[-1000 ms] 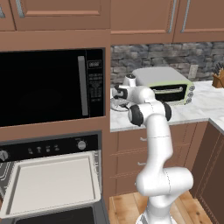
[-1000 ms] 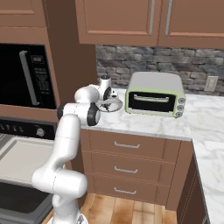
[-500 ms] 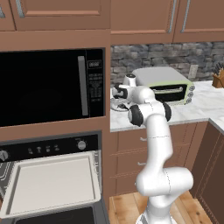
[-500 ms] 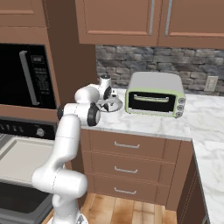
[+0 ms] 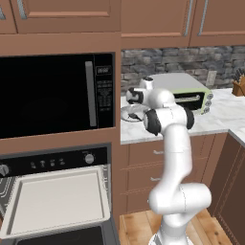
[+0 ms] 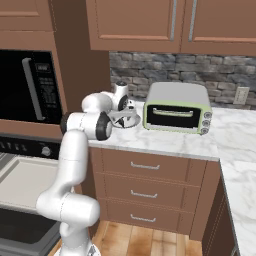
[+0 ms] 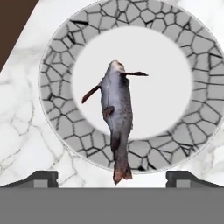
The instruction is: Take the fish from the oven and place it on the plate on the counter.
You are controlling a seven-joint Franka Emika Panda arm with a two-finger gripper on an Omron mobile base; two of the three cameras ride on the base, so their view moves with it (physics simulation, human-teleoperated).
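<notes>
Two dark fingertips [image 7: 41, 178] of the gripper [image 7: 112, 179] are rising at the bottom of the hand view, standing spread wide apart with nothing pinched between them. Between and beyond them the fish [image 7: 116, 114] is lying on the plate [image 7: 61, 109], its grey body crossing the smooth white centre and its reddish tail reaching over the crackle-patterned grey rim toward the fingertips, while its head is pointing away from the hand and two thin dark fins are sticking out to either side. The plate is sitting on the counter [image 7: 26, 148], whose white grey-veined marble is showing all around it, and a dark brown surface is cutting across the upper left corner of that view. In the left base view the white arm is bending up from the floor and its gripper [image 5: 132, 97] is hanging over the plate [image 5: 133, 114] near the counter's left end, just beside the black microwave [image 5: 52, 93]. The oven [image 5: 57, 201] below the microwave is standing with its pale tray [image 5: 60, 201] pulled forward and bare. In the right base view the plate [image 6: 125, 119] is resting just beside the grey-green toaster oven [image 6: 177, 108], apart from it, with the counter [image 6: 170, 140] running over brown wooden drawers [image 6: 150, 187].
</notes>
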